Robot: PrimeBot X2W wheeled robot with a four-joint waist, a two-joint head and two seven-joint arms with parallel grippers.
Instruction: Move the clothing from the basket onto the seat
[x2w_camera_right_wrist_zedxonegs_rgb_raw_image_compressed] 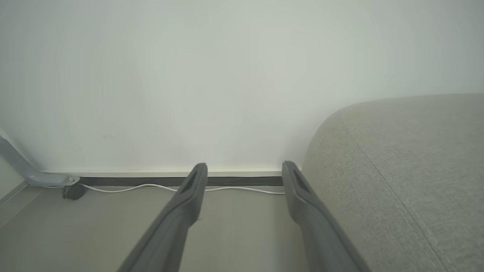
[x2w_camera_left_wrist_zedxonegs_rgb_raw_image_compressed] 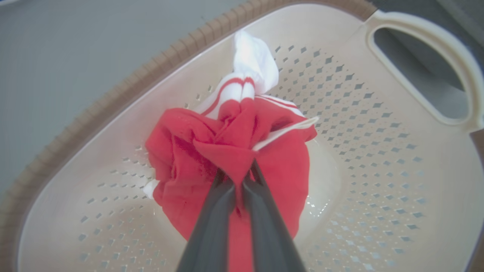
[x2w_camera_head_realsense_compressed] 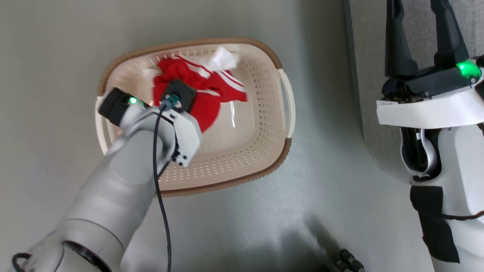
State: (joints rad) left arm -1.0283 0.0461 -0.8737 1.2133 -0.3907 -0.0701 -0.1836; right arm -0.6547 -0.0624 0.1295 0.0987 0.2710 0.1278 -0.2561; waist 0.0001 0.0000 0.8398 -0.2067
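Note:
The cream-white basket (x2w_camera_head_realsense_compressed: 242, 183) with its brown rim stands on the floor, and the bright red clothing (x2w_camera_head_realsense_compressed: 211, 90) with white stripes lies in its far middle part. My left arm reaches down into the basket from above. In the left wrist view my left gripper (x2w_camera_left_wrist_zedxonegs_rgb_raw_image_compressed: 237, 172) is shut on a fold of the clothing (x2w_camera_left_wrist_zedxonegs_rgb_raw_image_compressed: 181, 151), which is bunched up around the fingertips over the basket's perforated wall (x2w_camera_left_wrist_zedxonegs_rgb_raw_image_compressed: 378, 170). My right gripper (x2w_camera_head_realsense_compressed: 418, 9) is open and holds nothing, beside the edge of the grey seat (x2w_camera_head_realsense_compressed: 372, 75). Its fingers (x2w_camera_right_wrist_zedxonegs_rgb_raw_image_compressed: 196, 185) stand wide apart, left of the seat (x2w_camera_right_wrist_zedxonegs_rgb_raw_image_compressed: 408, 170).
Grey floor (x2w_camera_head_realsense_compressed: 321, 211) surrounds the basket. The seat rises just right of it. A white cable (x2w_camera_right_wrist_zedxonegs_rgb_raw_image_compressed: 151, 186) runs along the base of the pale wall, with a caster wheel (x2w_camera_right_wrist_zedxonegs_rgb_raw_image_compressed: 73, 192) on a grey leg at the left. My own pale body (x2w_camera_head_realsense_compressed: 453, 170) is at the lower right.

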